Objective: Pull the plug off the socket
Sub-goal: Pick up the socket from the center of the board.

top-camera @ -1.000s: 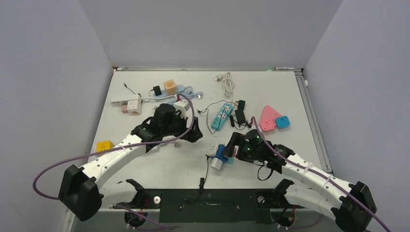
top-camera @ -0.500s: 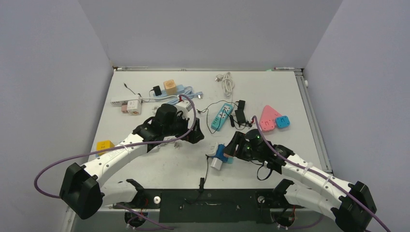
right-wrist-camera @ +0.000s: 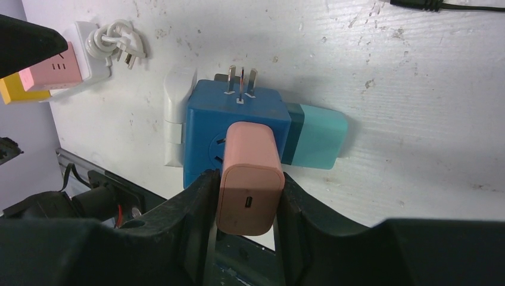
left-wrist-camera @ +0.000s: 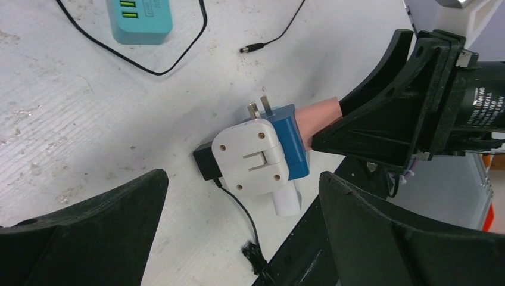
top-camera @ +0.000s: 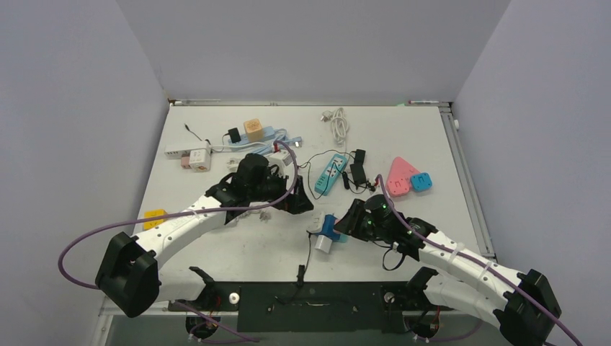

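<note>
The blue cube socket lies on the table close to the middle of its near edge. A white adapter sits on one face and a teal plug on the opposite one. The pink plug sticks out of the face turned toward the right arm. Its long axis runs flat over the table from the cube straight into the right gripper, whose fingers are clamped on the plug's two sides. The pull should therefore go straight back along the right forearm, toward the table's near right corner, from which that arm reaches out low. The left gripper hovers just past the cube on its far left side, spread wide, holding nothing and tilted down at the white adapter. It looks placed to pin the cube, which might otherwise drag along.
</note>
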Tool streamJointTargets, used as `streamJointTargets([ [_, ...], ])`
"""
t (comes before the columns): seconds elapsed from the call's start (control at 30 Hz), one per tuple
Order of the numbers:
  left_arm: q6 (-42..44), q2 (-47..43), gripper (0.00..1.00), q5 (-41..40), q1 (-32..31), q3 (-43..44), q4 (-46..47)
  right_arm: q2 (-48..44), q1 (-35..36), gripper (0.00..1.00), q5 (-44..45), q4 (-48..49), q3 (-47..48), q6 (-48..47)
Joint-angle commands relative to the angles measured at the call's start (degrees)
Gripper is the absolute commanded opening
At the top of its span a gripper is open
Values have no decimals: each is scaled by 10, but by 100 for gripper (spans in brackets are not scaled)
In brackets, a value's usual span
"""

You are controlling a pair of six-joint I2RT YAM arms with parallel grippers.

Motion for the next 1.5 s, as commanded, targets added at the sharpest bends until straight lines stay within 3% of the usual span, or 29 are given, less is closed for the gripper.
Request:
streamJointTargets([
  [0.0,-29,-8,96,60,15,-3,68,-8,2,5,16,68,10,7],
  [0.2,-61,-24,96,121,50,-26,132,-19,2,5,16,173,-5,16],
  [0.63,-78,11,96,148,77,-19,127,-15,4,5,25,292,-11,-3],
  [0.87,-74,47,96,147,77,-5,86,-3,5,5,27,314,-11,-7],
  [1.03,-94,55,96,174,77,-13,129,4,6,5,33,311,-9,-13],
  [1.47,-95,76,96,165,74,-10,124,40,35,5,80,290,28,-43],
])
